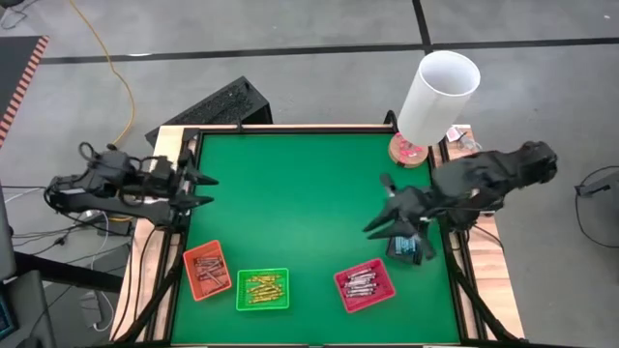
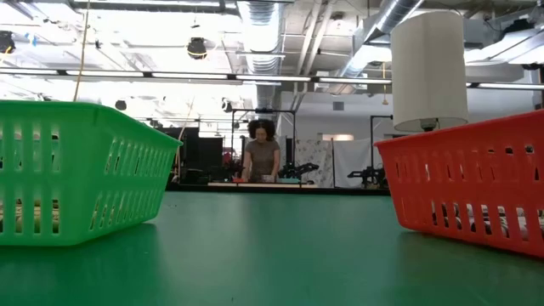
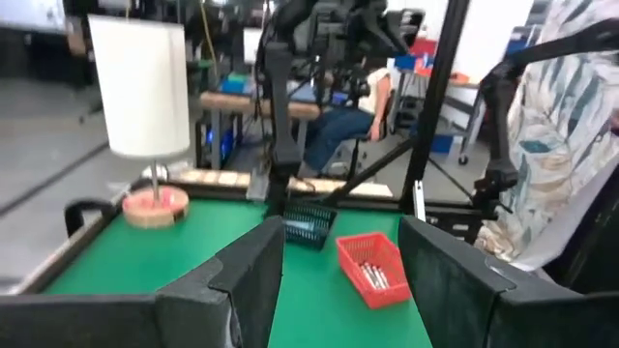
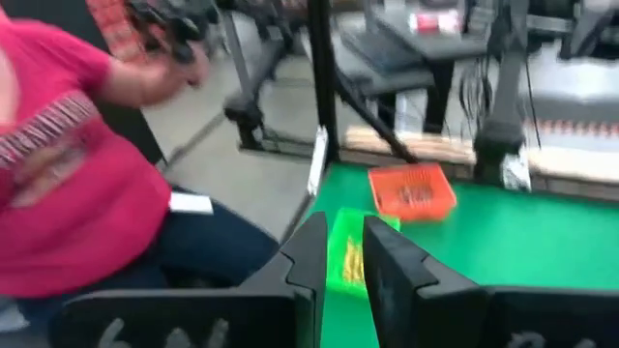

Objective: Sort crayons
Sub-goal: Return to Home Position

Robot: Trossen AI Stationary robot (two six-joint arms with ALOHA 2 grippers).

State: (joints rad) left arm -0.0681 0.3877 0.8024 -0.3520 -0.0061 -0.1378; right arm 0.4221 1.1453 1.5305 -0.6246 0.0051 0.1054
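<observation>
Green counter (image 1: 290, 193): we see the left tool (image 1: 200, 189) spread at its edge, the right tool (image 1: 379, 215) slightly parted near the black tray (image 1: 410, 248), crayons (image 1: 360, 282) in the red tray (image 1: 341, 281).

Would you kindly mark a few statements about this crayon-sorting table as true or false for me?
1. The green tray holds yellow crayons. True.
2. The red tray is empty. False: grey crayons lie in it.
3. The left pincer is open and holds nothing. True.
4. The white lamp stands mid-table. False: it stands at a far corner on the right arm's side.
5. The right pincer hangs over the orange tray. False: it is on the table's right side, near the dark tray; the orange tray lies on the left arm's side.
</observation>
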